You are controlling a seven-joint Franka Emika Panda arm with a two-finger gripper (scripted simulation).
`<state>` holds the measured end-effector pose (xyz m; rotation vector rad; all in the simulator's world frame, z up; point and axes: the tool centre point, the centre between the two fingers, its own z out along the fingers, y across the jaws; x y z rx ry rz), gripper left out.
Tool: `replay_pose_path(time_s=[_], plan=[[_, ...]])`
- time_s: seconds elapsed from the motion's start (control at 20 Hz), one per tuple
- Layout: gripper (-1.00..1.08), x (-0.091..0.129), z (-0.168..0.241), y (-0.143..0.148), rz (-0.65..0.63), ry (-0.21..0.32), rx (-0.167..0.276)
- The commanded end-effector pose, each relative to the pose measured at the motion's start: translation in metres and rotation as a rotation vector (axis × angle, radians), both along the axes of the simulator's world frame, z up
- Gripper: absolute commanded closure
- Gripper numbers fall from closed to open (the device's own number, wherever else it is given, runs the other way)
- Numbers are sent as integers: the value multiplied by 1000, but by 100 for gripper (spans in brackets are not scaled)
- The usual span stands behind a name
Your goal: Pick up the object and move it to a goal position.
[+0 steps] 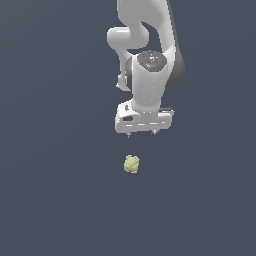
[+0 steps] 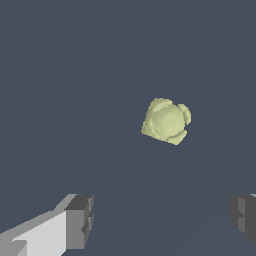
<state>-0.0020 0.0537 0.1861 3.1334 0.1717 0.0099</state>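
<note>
The lump (image 1: 131, 164), pale yellow-green, bumpy and roundish, lies alone on the flat dark blue-grey counter (image 1: 55, 190). In the exterior view it sits below the jaws (image 1: 141, 134), apart from them, and a little toward that view's left of the midpoint between the two fingertips. Nothing touches it.

In the wrist view the lump (image 2: 166, 120) shows ahead of the jaws (image 2: 162, 220), clear of both fingers (image 2: 80, 222), with bare counter (image 2: 60, 80) between it and the dark pads. It lines up nearer the finger at the frame's edge (image 2: 245, 217) than the white-backed one, though still within the gap between them.

The counter runs unbroken to every border of both views; no edge, wall or other thing shows on it, so there is open room all round the lump. The white arm (image 1: 147, 60) comes down from the top of the exterior view, with the wrist pointing downward over the counter.

The jaws stand wide apart, the gap much broader than the lump. They hold nothing and touch nothing; only short fingertips show beneath the white hand body in the exterior view.
</note>
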Motion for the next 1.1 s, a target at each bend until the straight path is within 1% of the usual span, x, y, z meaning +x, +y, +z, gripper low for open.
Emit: replay_pose_path(time_s=[0.0, 0.35, 0.75, 1.05], plan=[[-92, 2, -3, -2, -11, 1, 1], [-92, 18, -22, -9, -86, 3, 6], [-92, 46, -66, -25, -237, 6, 8], [-92, 58, -89, -33, -310, 6, 6]])
